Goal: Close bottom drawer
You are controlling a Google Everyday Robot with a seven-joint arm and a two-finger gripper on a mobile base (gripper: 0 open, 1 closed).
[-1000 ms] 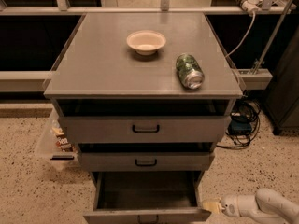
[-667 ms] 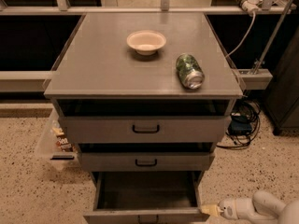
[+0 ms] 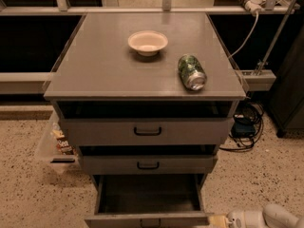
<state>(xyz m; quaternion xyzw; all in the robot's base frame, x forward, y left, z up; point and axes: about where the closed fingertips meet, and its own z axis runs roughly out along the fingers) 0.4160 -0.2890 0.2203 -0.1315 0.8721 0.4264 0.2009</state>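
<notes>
While bottom drawer stands pulled out, gripper sits at its front right corner; jaw state cannot be told.

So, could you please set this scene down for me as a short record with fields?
cabinet: grey three-drawer unit
bottom drawer: pulled far out, inside looks empty
middle drawer: slightly out
top drawer: slightly out
on top: cream bowl upright; green can lying on its side, right of the bowl
gripper: low at frame's bottom right, beside the bottom drawer's front right corner
floor left: clear bin of snack packets
</notes>
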